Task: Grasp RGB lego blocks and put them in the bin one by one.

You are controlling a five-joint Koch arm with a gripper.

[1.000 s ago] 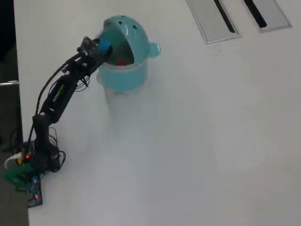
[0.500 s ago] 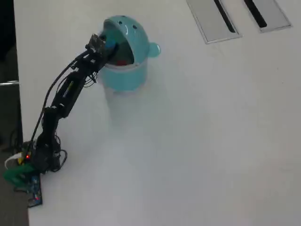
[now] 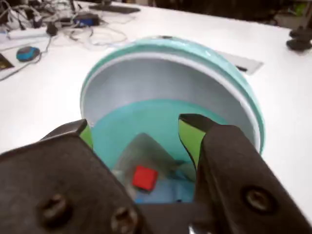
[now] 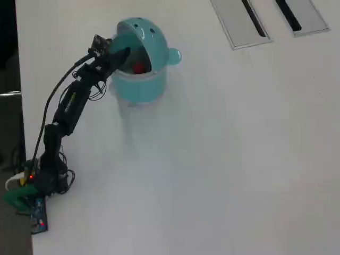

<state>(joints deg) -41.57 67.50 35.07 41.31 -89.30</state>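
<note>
The teal bin (image 4: 141,87) stands on the white table with its domed lid (image 3: 170,46) flipped open. My gripper (image 4: 125,53) hovers at the bin's mouth. In the wrist view the gripper (image 3: 135,124) is open, and nothing sits between its green-padded fingers (image 3: 191,139). A red lego block (image 3: 145,177) lies on the bin's floor and also shows from above as the red block (image 4: 139,67). Beside it is a blurry blue patch (image 3: 163,192); I cannot tell whether it is a block.
Two grey slotted panels (image 4: 241,21) are set into the table at the top right. The arm's base (image 4: 32,186) sits at the table's left edge. Behind the bin in the wrist view lie cables and a blue mouse (image 3: 27,52).
A blue block sat in the gripper at the bin's mouth before. Now the jaws are open and hold nothing, and the gripper has shifted slightly at the opening.
</note>
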